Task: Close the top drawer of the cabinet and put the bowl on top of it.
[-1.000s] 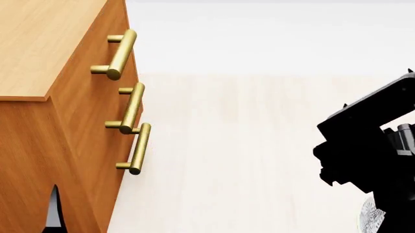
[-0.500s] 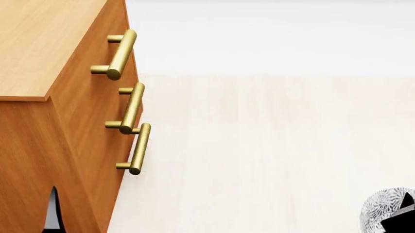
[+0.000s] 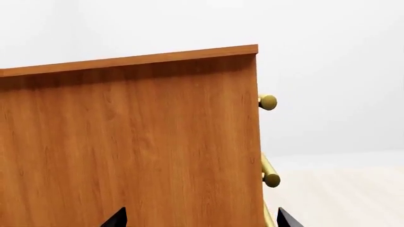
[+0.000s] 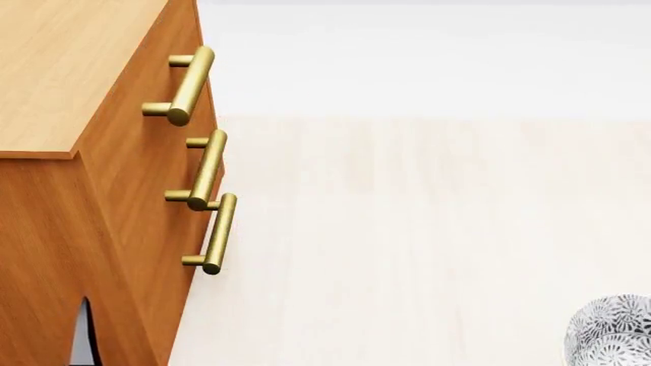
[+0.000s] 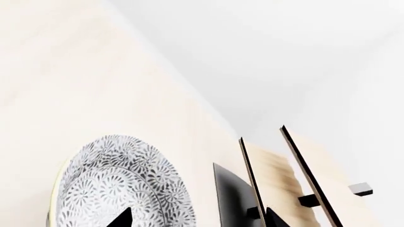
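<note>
The orange-brown cabinet [image 4: 61, 69] fills the left of the head view. Its top drawer [image 4: 163, 38] carries a brass handle [image 4: 189, 82] and looks flush with the two fronts below. The patterned bowl [image 4: 612, 334] sits on the pale floor at the lower right corner. My left gripper [image 3: 200, 222] is open, facing the cabinet's side panel [image 3: 126, 142], with nothing between its fingers. My right gripper [image 5: 198, 222] is open too, low by the bowl [image 5: 120, 184]; one fingertip [image 5: 123, 218] overlaps the bowl's rim, but touch is unclear. The right gripper is out of the head view.
Two lower drawers with like handles [image 4: 209, 169] [image 4: 218, 232] sit under the top one. A pale wooden rack with slanted boards [image 5: 281, 175] stands beyond the bowl in the right wrist view. Pale floor [image 4: 407, 229] stretches between cabinet and bowl.
My right arm has dropped out of the head view at the right, uncovering the bowl. The cabinet and drawers have not moved.
</note>
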